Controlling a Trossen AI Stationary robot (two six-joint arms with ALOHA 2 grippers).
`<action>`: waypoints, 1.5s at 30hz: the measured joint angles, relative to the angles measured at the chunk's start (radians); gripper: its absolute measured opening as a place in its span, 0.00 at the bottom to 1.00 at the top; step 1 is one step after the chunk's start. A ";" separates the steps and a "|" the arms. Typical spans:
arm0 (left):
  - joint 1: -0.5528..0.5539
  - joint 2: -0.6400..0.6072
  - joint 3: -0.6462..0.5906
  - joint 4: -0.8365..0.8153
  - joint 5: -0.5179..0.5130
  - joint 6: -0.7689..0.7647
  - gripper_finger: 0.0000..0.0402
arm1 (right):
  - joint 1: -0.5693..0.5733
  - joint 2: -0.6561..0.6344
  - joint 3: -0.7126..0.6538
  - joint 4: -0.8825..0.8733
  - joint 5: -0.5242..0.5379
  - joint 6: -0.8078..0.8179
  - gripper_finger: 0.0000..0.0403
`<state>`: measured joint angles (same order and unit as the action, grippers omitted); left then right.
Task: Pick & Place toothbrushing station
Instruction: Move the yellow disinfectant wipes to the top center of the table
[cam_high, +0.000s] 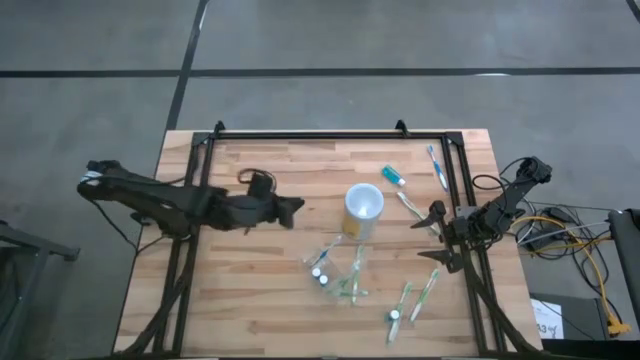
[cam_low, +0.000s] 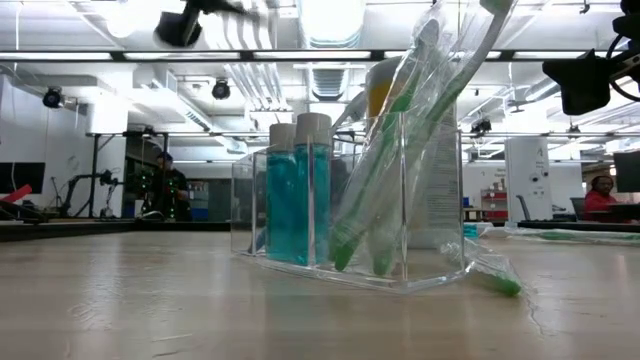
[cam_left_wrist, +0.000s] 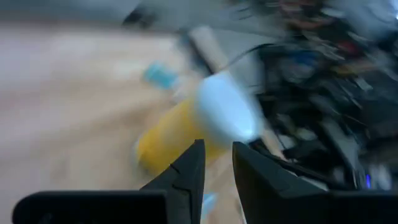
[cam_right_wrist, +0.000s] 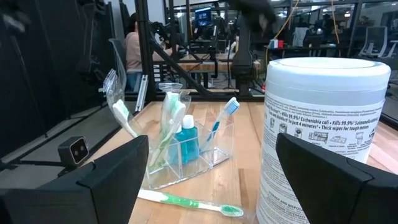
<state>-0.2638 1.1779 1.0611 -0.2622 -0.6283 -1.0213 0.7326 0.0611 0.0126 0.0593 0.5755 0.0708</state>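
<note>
Hovering beside the yellow tub (cam_high: 363, 208), my left gripper (cam_high: 293, 209) is narrowly parted and empty. Right gripper (cam_high: 436, 236) waits opposite, spread wide, likely for the clear holder (cam_high: 337, 272).

You have one clear holder (cam_high: 338, 268) near the middle of the table. In it stand two blue bottles (cam_low: 297, 190) with pale caps, plus a bundle of wrapped toothbrushes (cam_low: 400, 150) too overlapped to count. Beside it stands one white-lidded canister (cam_high: 363, 208). You can count five loose toothbrushes (cam_high: 437, 166): two toward the far right corner, two by the near right edge, one right beside the holder. One small teal bottle (cam_high: 394, 176) lies loose toward the far edge.
</note>
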 joint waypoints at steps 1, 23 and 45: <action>-0.014 -0.020 0.000 0.038 -0.005 0.146 0.21 | 0.000 0.000 0.000 0.000 0.000 0.000 0.86; -0.089 -0.377 -0.084 0.031 0.339 0.943 0.21 | 0.000 0.000 0.000 0.000 0.000 0.000 0.87; -0.089 -0.704 -0.878 0.927 0.459 0.984 0.21 | 0.000 0.001 0.000 0.000 0.000 0.000 0.86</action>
<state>-0.3527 0.4741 0.1831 0.6650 -0.1688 -0.0369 0.7326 0.0616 0.0125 0.0589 0.5755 0.0708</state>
